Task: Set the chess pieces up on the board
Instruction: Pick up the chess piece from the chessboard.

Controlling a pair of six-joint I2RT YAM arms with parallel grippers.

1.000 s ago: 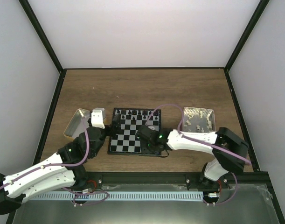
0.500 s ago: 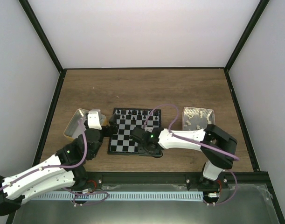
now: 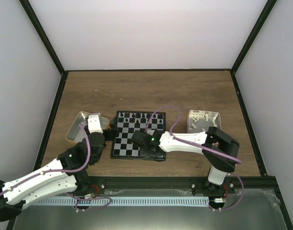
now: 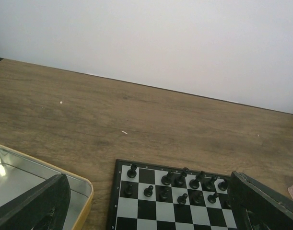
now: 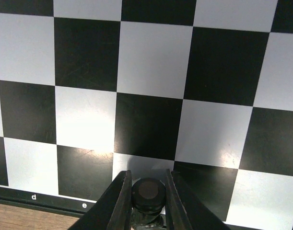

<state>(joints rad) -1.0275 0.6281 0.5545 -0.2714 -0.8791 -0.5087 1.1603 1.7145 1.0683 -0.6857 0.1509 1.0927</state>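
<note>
Chess pieces (image 4: 166, 179), tiny and black, stand in two uneven rows at the far edge of the board (image 3: 124, 142), well ahead of the right claw (image 5: 147, 179), with gaps among them. One black piece (image 5: 148, 190) is apart from the rest. It stands on a pale square in the board's nearest row, directly between that claw's fingers (image 5: 118, 196). The two fingers press against either side of its round head, so the claw looks clamped on it, low over the board and pointing down. The left claw (image 4: 147, 191) hangs just left of the board with its jaws wide apart and nothing between them. A yellow-rimmed tray (image 4: 41, 163) lies beside its left finger on the wooden bench (image 3: 136, 91). By my reading, the step in hand is the pick-up of this stray piece. The next move calls for a straight lift so the base comes free of the square. Then comes a carry up to the left claw, to hand the piece over above the board.
</note>
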